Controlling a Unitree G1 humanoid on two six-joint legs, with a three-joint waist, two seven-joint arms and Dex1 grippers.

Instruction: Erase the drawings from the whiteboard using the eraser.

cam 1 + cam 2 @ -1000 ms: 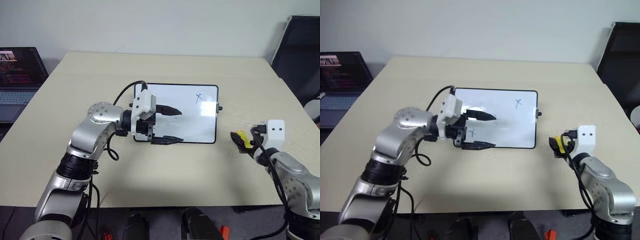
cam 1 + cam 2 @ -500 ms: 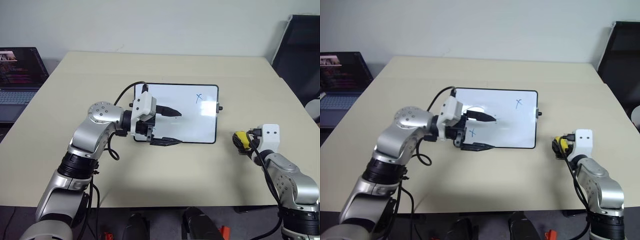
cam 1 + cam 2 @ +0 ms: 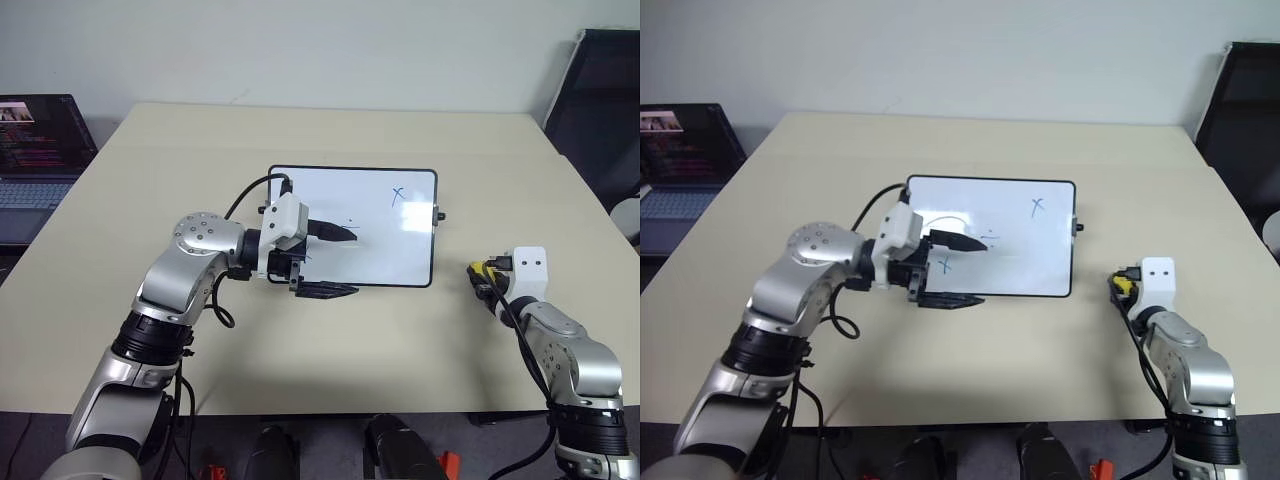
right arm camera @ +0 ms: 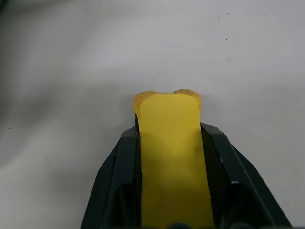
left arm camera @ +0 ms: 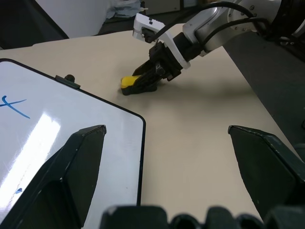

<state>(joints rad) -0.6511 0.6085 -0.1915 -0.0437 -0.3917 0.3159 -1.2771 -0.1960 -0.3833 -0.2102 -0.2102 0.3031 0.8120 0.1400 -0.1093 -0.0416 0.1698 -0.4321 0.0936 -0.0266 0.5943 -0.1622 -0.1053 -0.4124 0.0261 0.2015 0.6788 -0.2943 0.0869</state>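
The whiteboard (image 3: 380, 250) lies flat in the middle of the table. On it are the drawings: a blue x (image 3: 398, 196) near its far right corner, a second blue x (image 3: 944, 265) at its near left, and a faint dash with dots (image 3: 350, 222). My left gripper (image 3: 357, 263) hovers open over the board's near left part, pointing right. To the right of the board, my right gripper (image 3: 481, 277) is shut on the yellow eraser (image 5: 127, 82), low at the table surface. The right wrist view has the eraser (image 4: 171, 152) pinched between both fingers.
The beige table (image 3: 300, 350) has bare room in front of and behind the board. An open laptop (image 3: 35, 150) stands off the table's left side. A black chair (image 3: 600, 100) stands at the far right.
My right gripper has closed on the eraser and sunk a little toward the table. The left arm has hardly moved.
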